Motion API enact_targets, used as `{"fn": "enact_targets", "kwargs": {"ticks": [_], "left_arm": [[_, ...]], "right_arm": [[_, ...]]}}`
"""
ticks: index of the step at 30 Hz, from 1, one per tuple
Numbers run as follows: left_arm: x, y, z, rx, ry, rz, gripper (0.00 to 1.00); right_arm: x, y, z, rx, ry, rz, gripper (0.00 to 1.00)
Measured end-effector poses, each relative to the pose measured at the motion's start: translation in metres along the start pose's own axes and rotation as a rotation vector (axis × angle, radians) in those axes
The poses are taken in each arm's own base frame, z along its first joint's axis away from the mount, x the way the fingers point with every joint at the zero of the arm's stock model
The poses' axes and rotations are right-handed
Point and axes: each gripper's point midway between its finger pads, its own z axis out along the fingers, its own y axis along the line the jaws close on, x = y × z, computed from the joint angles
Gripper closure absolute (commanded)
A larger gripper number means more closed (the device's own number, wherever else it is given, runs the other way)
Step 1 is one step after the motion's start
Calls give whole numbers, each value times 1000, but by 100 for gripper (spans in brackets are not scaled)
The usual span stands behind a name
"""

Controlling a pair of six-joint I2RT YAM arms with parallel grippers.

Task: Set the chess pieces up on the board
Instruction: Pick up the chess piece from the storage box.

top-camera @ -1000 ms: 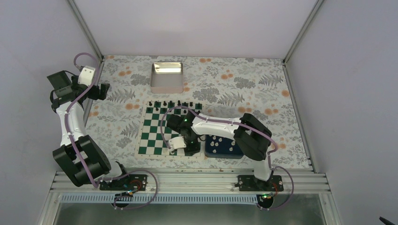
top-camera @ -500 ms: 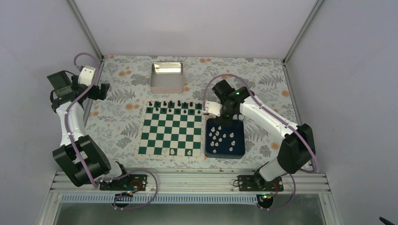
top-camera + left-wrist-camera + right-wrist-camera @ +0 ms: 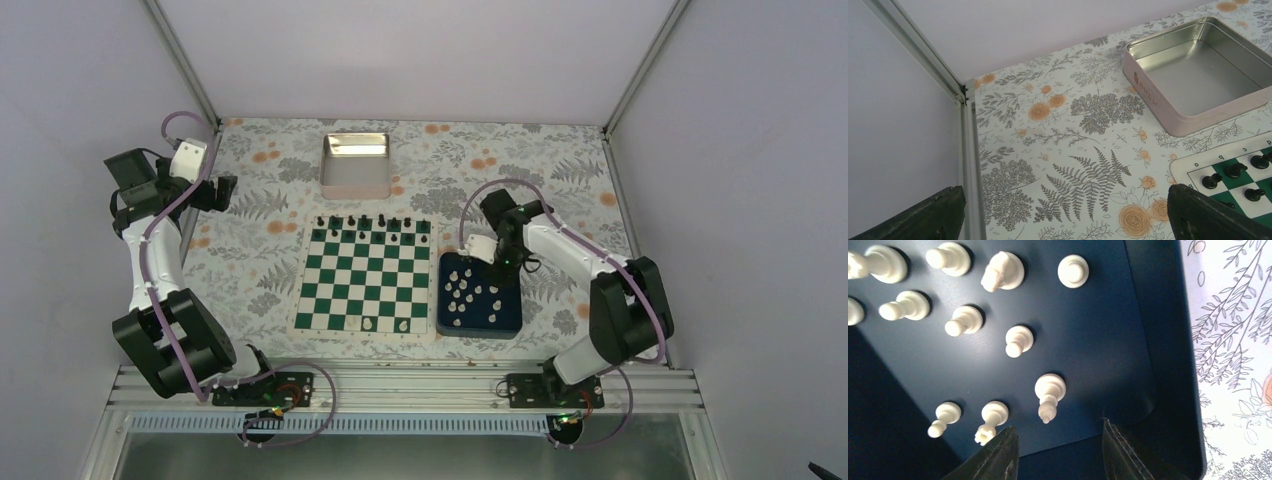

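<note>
Right claw (image 3: 1057, 452) hangs spread over the tray (image 3: 1168, 340) with nothing between its fingers, close to a corner of the tray's wall. White pieces (image 3: 1049, 392) stand loosely spaced on the tray floor, the nearest just ahead of the gap. From above, the tray sits just beside the right edge of the board (image 3: 365, 275). Two white pieces stand on the board's near row, and black pieces (image 3: 365, 221) line its two far rows. The squares between are bare. Left claw (image 3: 1063, 225) is spread and empty, held high near the rail (image 3: 965, 150) at the far left of the table (image 3: 250, 260). The tin (image 3: 1198, 75) lies just beyond the board's far edge.
</note>
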Motion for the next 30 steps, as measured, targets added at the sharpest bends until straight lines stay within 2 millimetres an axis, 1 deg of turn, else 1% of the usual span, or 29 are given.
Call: {"fn": "enact_targets", "kwargs": {"ticks": [3,8,16,23,30], "left_arm": [[0,0,0,0,0,0,0],[0,0,0,0,0,0,0],[0,0,0,-1,1,1,0],[0,0,0,-2,1,1,0],[0,0,0,0,1,1,0]], "right_arm": [[3,-2,8,-4,5,9,55],[-1,-4,16,-13,2,3,55],[-2,-2,23,-36,5,0,57],[3,3,30,-54,22,2,57],[9,7,35,-68,37,10,71]]}}
